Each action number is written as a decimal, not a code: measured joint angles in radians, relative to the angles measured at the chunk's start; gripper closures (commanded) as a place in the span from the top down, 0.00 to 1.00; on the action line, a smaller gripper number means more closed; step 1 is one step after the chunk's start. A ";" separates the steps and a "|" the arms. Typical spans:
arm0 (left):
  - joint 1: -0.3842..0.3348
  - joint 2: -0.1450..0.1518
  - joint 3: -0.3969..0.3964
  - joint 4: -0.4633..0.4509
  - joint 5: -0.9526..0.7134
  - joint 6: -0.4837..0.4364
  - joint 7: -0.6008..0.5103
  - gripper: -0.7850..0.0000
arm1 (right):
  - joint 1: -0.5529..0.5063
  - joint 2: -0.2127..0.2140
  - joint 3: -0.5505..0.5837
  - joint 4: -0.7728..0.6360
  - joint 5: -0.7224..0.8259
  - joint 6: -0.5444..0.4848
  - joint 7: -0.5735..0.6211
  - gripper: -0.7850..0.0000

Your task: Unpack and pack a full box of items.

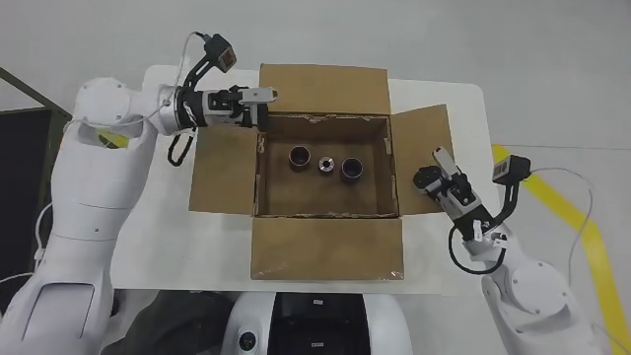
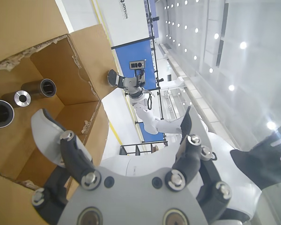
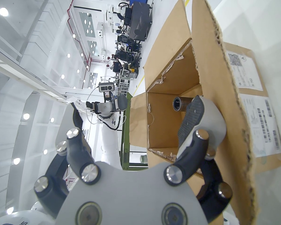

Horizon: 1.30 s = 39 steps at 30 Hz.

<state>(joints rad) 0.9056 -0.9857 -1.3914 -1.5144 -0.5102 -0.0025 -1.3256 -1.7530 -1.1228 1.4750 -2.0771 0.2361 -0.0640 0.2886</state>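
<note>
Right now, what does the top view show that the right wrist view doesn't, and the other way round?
Top view's extra: three metal cylinders standing in a row inside the open cardboard box. Right wrist view's extra: paper labels stuck on the cardboard. Shared: the box itself, one dark cylinder inside it, and the right tool, open beside the box.

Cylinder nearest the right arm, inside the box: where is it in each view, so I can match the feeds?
Top view: cylinder, rightmost of the three standing on the box floor.
Left wrist view: cylinder, farthest of the three in the row.
Right wrist view: cylinder, deep in the box, partly behind a finger.
Shared landmark: the box's torn rim.
</note>
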 measured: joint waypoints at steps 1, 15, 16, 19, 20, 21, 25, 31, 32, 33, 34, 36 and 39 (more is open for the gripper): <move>0.005 0.003 -0.021 0.001 -0.009 -0.004 -0.003 1.00 | 0.005 0.000 0.000 0.004 0.000 0.003 -0.001 1.00; 0.041 0.048 -0.226 0.064 -0.014 0.002 -0.012 1.00 | 0.059 -0.008 -0.017 0.044 -0.030 0.044 -0.020 1.00; 0.041 0.050 -0.238 0.071 -0.013 0.003 -0.008 1.00 | 0.060 -0.008 -0.017 0.045 -0.031 0.044 -0.021 1.00; 0.039 0.058 -0.271 0.097 -0.006 0.007 0.010 1.00 | 0.065 -0.009 -0.020 0.048 -0.038 0.045 -0.023 1.00; 0.038 0.060 -0.278 0.104 -0.004 0.006 0.017 1.00 | 0.067 -0.010 -0.021 0.048 -0.041 0.046 -0.024 1.00; 0.038 0.062 -0.287 0.112 -0.001 0.004 0.027 1.00 | 0.069 -0.010 -0.023 0.049 -0.045 0.047 -0.025 1.00; 0.035 0.069 -0.304 0.133 0.003 0.005 0.042 1.00 | 0.076 -0.012 -0.028 0.052 -0.054 0.052 -0.025 1.00; 0.028 0.076 -0.307 0.149 0.014 0.013 0.051 1.00 | 0.090 -0.014 -0.024 0.063 -0.066 0.055 -0.022 1.00; 0.028 0.076 -0.307 0.149 0.014 0.013 0.050 1.00 | 0.093 -0.014 -0.024 0.064 -0.070 0.057 -0.024 1.00; 0.028 0.076 -0.307 0.149 0.014 0.013 0.050 1.00 | 0.097 -0.015 -0.023 0.065 -0.076 0.058 -0.029 1.00; 0.028 0.076 -0.307 0.149 0.014 0.013 0.050 1.00 | 0.101 -0.015 -0.022 0.067 -0.081 0.059 -0.035 1.00; 0.028 0.076 -0.307 0.149 0.014 0.013 0.050 1.00 | 0.111 -0.016 -0.019 0.072 -0.093 0.065 -0.051 1.00; 0.028 0.076 -0.307 0.149 0.014 0.013 0.050 1.00 | 0.130 -0.019 -0.019 0.087 -0.115 0.088 -0.081 1.00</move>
<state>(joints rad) 0.9334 -0.9101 -1.6987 -1.3655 -0.4967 0.0104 -1.2753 -1.6229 -1.1415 1.4558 -1.9903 0.1211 0.0240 0.2078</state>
